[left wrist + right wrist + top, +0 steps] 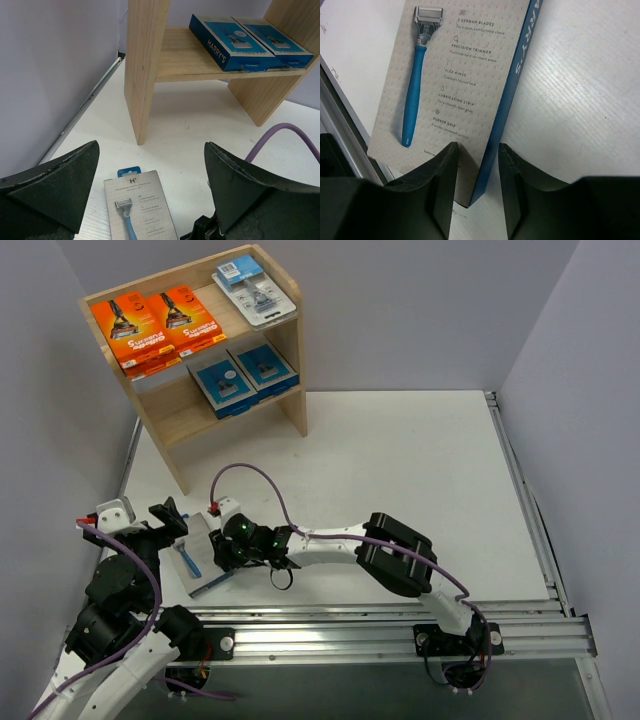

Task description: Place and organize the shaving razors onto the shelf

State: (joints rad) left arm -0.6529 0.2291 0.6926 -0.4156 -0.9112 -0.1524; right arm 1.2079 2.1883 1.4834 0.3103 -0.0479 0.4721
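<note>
Top view: the grey razor pack (203,570) lies near-left on the table, and the shelf (165,410) stands far-left. Left wrist: the left gripper (150,165) hangs spread above the pack. Right wrist: the right gripper (478,150), jaws parted, straddles its blue edge; it should close squarely before lifting.

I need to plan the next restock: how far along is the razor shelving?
Done: two orange packs and the blister pack lie on the shelf's top tier, two blue boxes on the lower. In hand: the right gripper straddles a grey box's edge on the table, not yet shut; the left gripper hangs open nearby. Left: shelving that box.
</note>
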